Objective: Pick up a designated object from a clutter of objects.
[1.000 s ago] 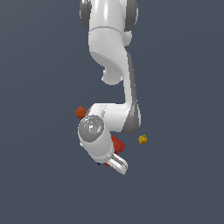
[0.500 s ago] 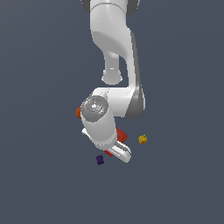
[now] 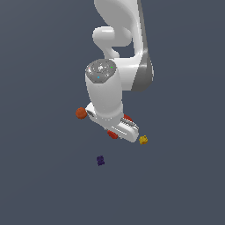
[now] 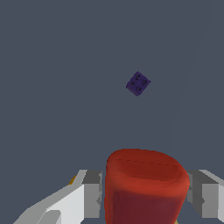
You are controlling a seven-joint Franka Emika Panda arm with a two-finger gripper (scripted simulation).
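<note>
The red drill (image 4: 146, 183) fills the gap between my two grey fingers (image 4: 92, 192) in the wrist view, and both pads press against its sides. In the exterior view only small red parts of the drill (image 3: 113, 134) show from behind the white hand. My gripper (image 3: 124, 128) is shut on it and looks raised off the dark floor, though I cannot tell the gap below. The rest of the clutter lies apart: an orange-red ball (image 3: 81, 113), a tiny yellow piece (image 3: 143, 140) and a tiny dark purple piece (image 3: 100, 160).
The purple piece (image 4: 138, 83) is a small studded block lying on the floor, seen beyond the drill in the wrist view. The arm's white links (image 3: 118, 39) rise over the scene. The floor is a plain dark grey-blue surface.
The hand has moved up in the exterior view with the red drill between its fingers. The ball, yellow piece and purple piece have stayed on the floor.
</note>
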